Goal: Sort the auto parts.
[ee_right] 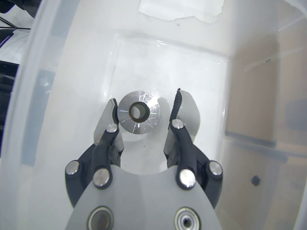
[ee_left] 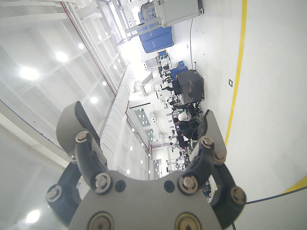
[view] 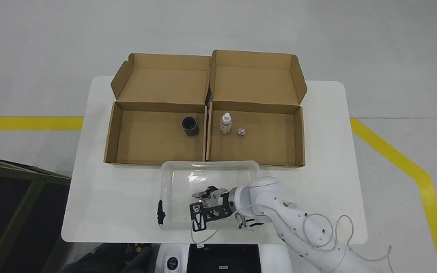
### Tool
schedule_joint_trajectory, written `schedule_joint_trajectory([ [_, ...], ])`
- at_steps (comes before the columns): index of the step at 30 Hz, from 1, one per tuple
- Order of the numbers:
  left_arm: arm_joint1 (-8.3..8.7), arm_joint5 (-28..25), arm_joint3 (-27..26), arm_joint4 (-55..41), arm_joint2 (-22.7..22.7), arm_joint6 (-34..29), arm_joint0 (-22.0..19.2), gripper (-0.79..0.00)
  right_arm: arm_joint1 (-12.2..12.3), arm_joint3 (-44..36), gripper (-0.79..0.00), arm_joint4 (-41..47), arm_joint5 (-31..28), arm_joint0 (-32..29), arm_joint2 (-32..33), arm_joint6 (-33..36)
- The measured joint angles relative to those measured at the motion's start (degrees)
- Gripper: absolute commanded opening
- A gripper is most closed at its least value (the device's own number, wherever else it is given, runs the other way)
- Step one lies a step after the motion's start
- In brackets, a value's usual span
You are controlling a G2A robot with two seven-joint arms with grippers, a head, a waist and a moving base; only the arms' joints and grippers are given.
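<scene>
My right gripper (ee_right: 145, 96) is down inside the clear plastic bin (ee_right: 48, 72), open. A silver metal disc with a centre hole (ee_right: 129, 120) lies on the bin floor between its fingers. One fingertip is at the disc's rim and the other stands a little apart. From above, the right gripper (view: 203, 205) sits in the near half of the bin (view: 171, 167). My left gripper (ee_left: 144, 111) is open with nothing between its fingers, and it faces away from the table toward the room.
Two open cardboard boxes stand behind the bin. The left box (view: 116, 133) holds a black cylinder (view: 189, 125). The right box (view: 298, 136) holds a white bottle-shaped part (view: 226, 123) and a small silver part (view: 240, 132). A black piece (view: 161, 211) hangs at the bin's left wall.
</scene>
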Motion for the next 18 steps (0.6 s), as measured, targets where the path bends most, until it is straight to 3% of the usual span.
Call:
schedule_joint_trajectory([
  [4, 0.00, 0.0, 0.0, 0.0, 0.0, 0.0, 0.0, 0.000, 0.0, 0.2, -0.785, 0.4, 0.0, 0.2, -0.1, -0.3],
  [18, 0.00, 0.0, 0.0, 0.0, 0.0, 0.0, 0.0, 0.000, 0.4, -2.7, -0.785, 4.2, -1.1, 1.2, 1.7, -3.2],
])
